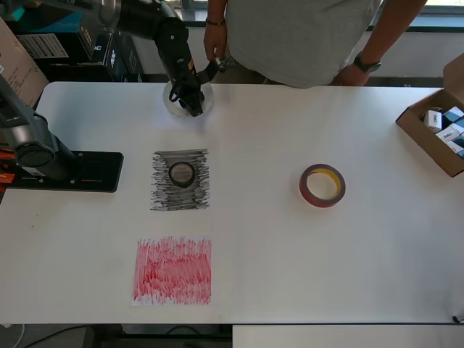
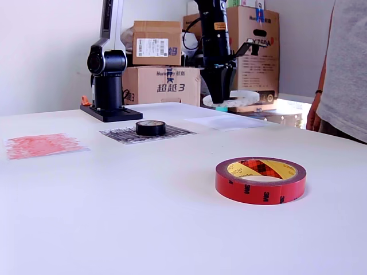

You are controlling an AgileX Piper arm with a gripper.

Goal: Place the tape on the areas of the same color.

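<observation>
Overhead, the arm base [image 1: 69, 170] sits at the left edge of the table [image 1: 290, 275], on a black plate. Just right of it lie two sheets: the black sheet [image 1: 180, 180] and, nearer the bottom edge of that view, the red sheet [image 1: 172, 270]. The black roll [image 1: 181, 174] lies flat at the centre of the black sheet; the red sheet is bare. Above the black sheet, near the table's far edge, the gripper [image 1: 194, 101] points down onto the white roll [image 1: 177, 101], with its jaws closed on the roll's rim. The white sheet cannot be made out from overhead. Further right, the red roll [image 1: 322, 185] lies flat on bare table, well apart from the red sheet. A person [image 1: 304, 36] stands behind the far edge, and an open carton [image 1: 428, 134] sits at the right edge. The exterior view adds height: from its left, the red sheet [image 2: 43, 145], then the black roll [image 2: 150, 128] on the black sheet [image 2: 172, 133], then the white sheet [image 2: 229, 122], faint and flat on the table. The white roll [image 2: 241, 98] hangs tilted in the gripper [image 2: 221, 94], clear of the table, above the white sheet's far side. The red roll [image 2: 261, 180] lies nearest the camera, showing a yellowish inner face. Cardboard boxes [image 2: 160, 63] are stacked behind the table.
</observation>
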